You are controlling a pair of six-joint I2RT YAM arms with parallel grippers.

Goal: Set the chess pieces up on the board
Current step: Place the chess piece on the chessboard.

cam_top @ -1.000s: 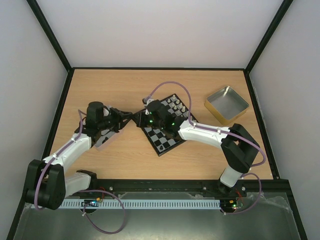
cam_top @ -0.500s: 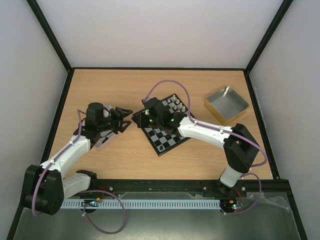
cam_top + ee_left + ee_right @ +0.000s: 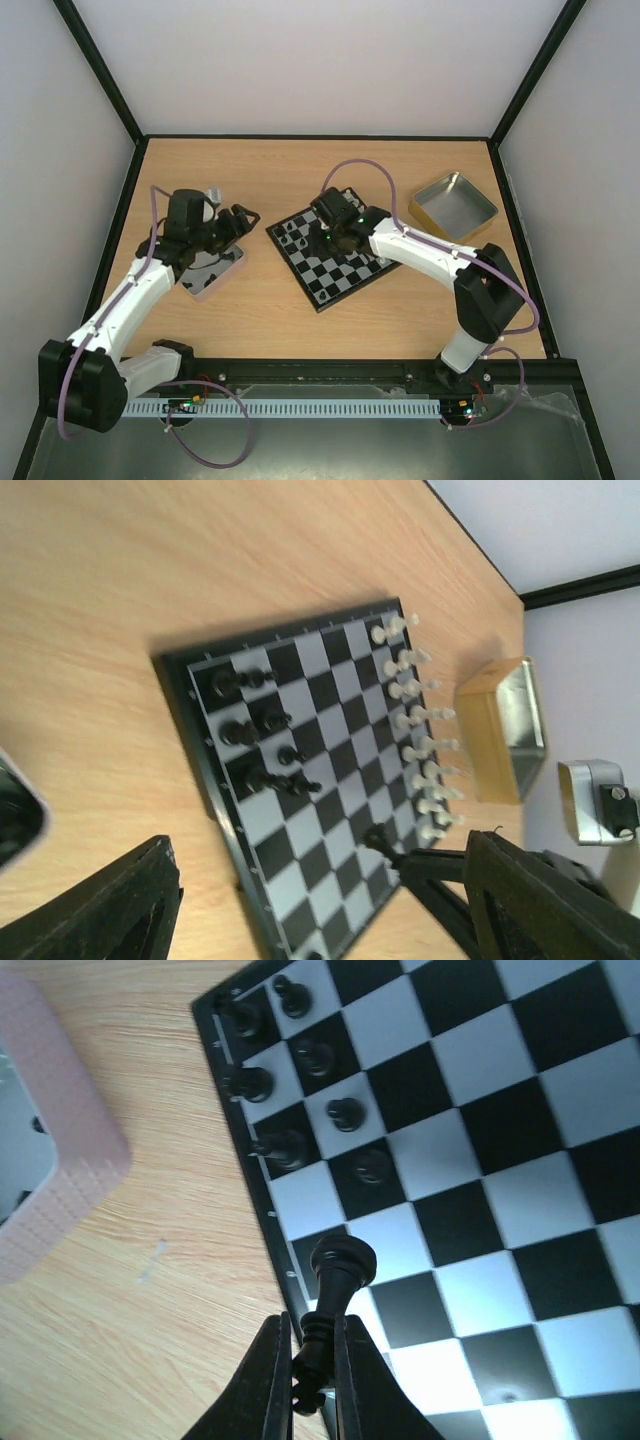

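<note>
The board (image 3: 335, 268) lies at an angle in the middle of the table. Several black chess pieces (image 3: 300, 1060) stand in its left corner, and a row of white pieces (image 3: 415, 720) lines the far edge. My right gripper (image 3: 312, 1360) is shut on a black piece (image 3: 340, 1260), held by its top with the base pointing down at the board's left rim. In the top view that gripper (image 3: 335, 238) hangs over the board. My left gripper (image 3: 236, 222) is open and empty, left of the board above a pink box. Its fingers (image 3: 100, 910) frame the board (image 3: 320, 780).
A gold tin (image 3: 455, 208) sits at the back right and looks empty. The pink box's contents are mostly hidden under my left arm. Bare wood lies in front of and behind the board. Black frame rails edge the table.
My left gripper has opened and pulled back left from the board's corner to over the pink box. My right gripper has moved right, over the board, with the black piece in it.
</note>
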